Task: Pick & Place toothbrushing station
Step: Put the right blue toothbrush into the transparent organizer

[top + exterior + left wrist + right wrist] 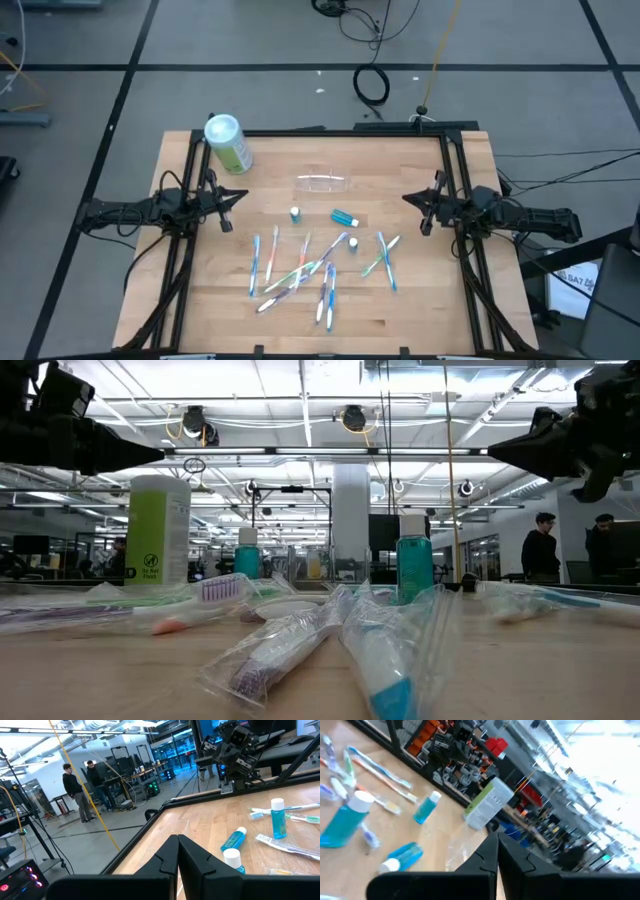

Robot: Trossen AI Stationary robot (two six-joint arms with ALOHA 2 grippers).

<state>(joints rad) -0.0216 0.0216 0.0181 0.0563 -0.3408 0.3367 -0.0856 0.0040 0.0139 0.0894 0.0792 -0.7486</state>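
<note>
Both arms wait at the worktop [200, 300] edges, left gripper [228, 207] and right gripper [418, 210] each with jaws clenched on nothing, clear of the clutter. The clear station [322, 183] sits untouched mid-worktop, behind the scattered toothbrushes [300, 270] and near the canister [228, 143].

Both arms are matte black, built of blocky jointed segments: the left arm [150, 212] fills the middle left of the overhead frame, the right arm [510, 216] the middle right, each mounted on a black tubular frame running down the counter's side edges. Each narrows to a pointed gripper, the left gripper [232, 199] and right gripper [412, 198], whose jaws appear in the wrist views as two dark angular wedges meeting in a thin seam. Thin black cables trail along the arm bodies.
</note>
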